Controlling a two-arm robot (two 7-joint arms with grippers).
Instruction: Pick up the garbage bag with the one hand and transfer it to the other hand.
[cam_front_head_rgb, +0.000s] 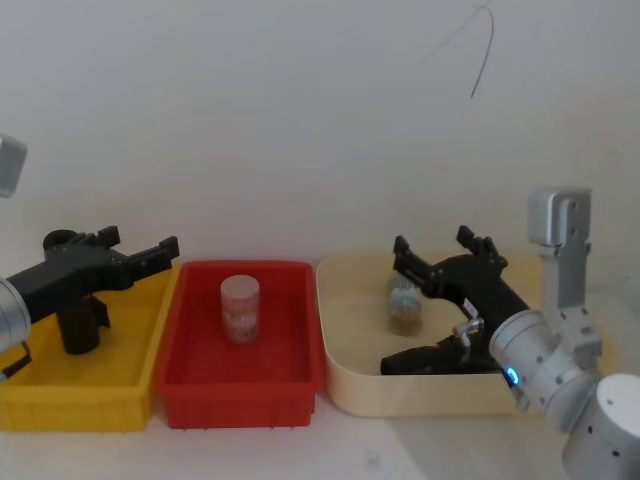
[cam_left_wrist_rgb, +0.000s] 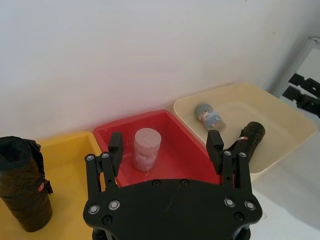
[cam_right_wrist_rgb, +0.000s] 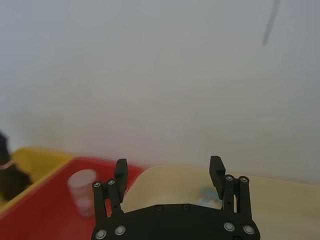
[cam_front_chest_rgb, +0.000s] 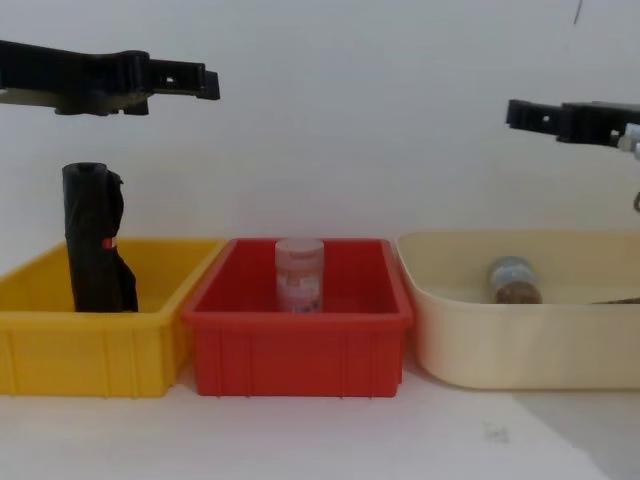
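We see three bins in a row along the white wall, their rims nearly touching: a yellow bin (cam_front_chest_rgb: 100, 340) on the left, a red bin (cam_front_chest_rgb: 300, 345) in the middle and a cream tub (cam_front_chest_rgb: 520, 340) on the right.

The garbage bag (cam_front_chest_rgb: 95, 240) stands in the yellow bin near its left part. Its long axis is upright, the crinkled top points up and rises well above the rim, and there is bare floor between it and the wall shared with the red bin.

The left gripper (cam_front_chest_rgb: 205, 85) hangs level above the yellow bin, with clear air between it and the bag's top. Its fingers are spread apart and hold nothing, and the tips reach toward the red bin. From the head view it partly covers the bag, so we cannot quite tell how far forward or back it sits over it.

The right gripper (cam_front_head_rgb: 432, 243) hovers high over the cream tub, also spread open and empty, and well apart from the left one. The space above the red bin lies open between the two.

A pale jar (cam_front_chest_rgb: 299, 273) stands alone in the red bin. In the cream tub a small jar (cam_front_head_rgb: 404, 305) sits toward the back, and a second black roll (cam_left_wrist_rgb: 247, 140) lies on its side.
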